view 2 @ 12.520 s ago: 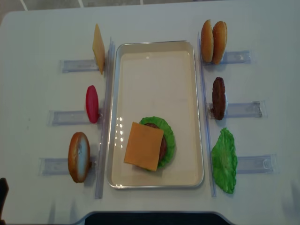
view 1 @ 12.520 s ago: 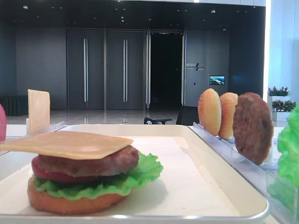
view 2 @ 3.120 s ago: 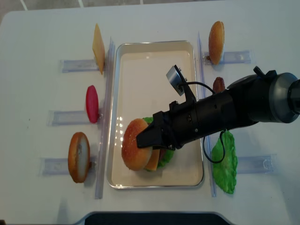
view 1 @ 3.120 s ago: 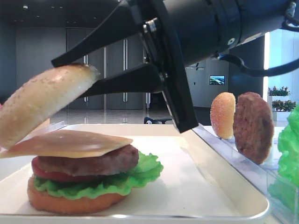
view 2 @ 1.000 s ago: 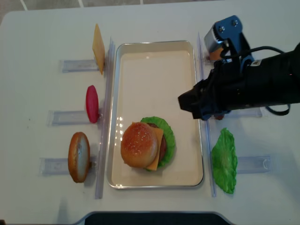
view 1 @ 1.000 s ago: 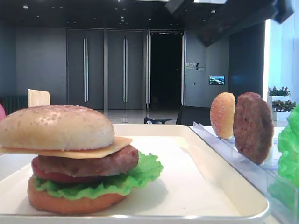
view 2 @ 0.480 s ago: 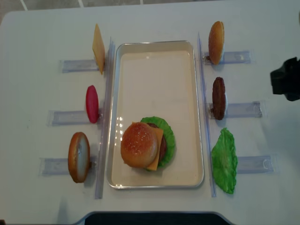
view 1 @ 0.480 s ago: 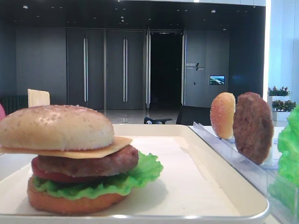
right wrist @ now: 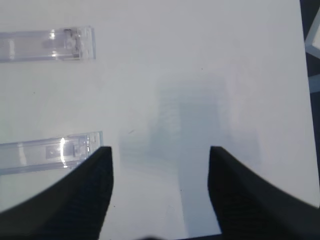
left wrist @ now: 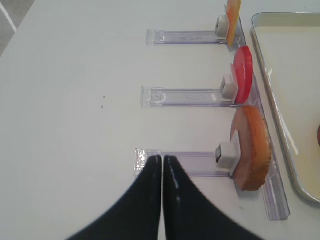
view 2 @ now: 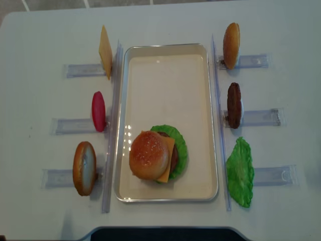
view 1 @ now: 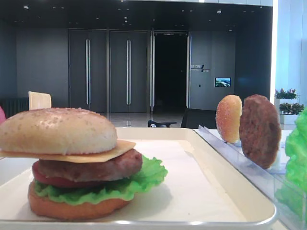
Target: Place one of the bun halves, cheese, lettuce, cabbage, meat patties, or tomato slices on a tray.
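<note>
Tray (view 2: 165, 85) far half bare; racks (view 2: 113, 125) flank it.

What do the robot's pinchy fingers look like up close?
In both wrist views the fingers look black and smooth, wide at the bottom and narrowing toward the tips. The left gripper has two curved fingers that end in thin points. The right gripper's fingers look chunkier, with blunt tips. No cables or markings show.

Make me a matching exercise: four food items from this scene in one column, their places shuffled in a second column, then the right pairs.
Items
1. domed bun top
2. tomato slice
3. meat patty
4. cheese slice

Places
A. on edge in the far left rack
B. topping the burger stack in the tray
C. on edge in the middle right rack
D. on edge in the middle left rack

Pairs: 1-B, 2-D, 3-C, 4-A
</note>
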You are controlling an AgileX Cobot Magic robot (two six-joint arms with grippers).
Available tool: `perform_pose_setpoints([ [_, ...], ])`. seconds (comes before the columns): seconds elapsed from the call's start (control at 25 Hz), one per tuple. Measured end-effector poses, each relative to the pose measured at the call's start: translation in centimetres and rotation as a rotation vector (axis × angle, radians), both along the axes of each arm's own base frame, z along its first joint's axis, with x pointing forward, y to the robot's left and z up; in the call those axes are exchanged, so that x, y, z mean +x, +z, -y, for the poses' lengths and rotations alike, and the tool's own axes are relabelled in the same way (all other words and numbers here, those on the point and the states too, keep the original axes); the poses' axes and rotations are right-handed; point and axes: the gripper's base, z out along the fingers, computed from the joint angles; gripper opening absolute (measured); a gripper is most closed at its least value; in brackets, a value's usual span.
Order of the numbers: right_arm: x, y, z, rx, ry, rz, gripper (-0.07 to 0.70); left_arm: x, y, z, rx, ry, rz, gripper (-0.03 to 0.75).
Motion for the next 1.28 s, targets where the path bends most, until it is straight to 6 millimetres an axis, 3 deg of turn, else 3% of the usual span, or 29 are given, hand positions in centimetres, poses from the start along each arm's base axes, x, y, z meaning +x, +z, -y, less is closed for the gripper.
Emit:
perform_pose_setpoints([
  [0.16, -3.0, -0.6, 0.0, -0.005, -0.003, 0.052, 0.429, 0.0, 0.0, 0.0, 0.0, 0.0, 0.0, 0.0],
  [0.72, -10.7, -2.6, -0.1, -0.016, -0.008, 0.322, 0.428, 0.0, 0.0, 0.0, 0.0, 0.0, 0.0, 0.0],
  [1.04, -13.8, -2.3, -0.1, -0.019, -0.01, 0.525, 0.428, 0.0, 0.0, 0.0, 0.0, 0.0, 0.0, 0.0],
  [1.28, -14.9, -2.3, -0.2, -0.021, -0.01, 0.603, 0.428, 0.0, 0.0, 0.0, 0.0, 0.0, 0.0, 0.0],
])
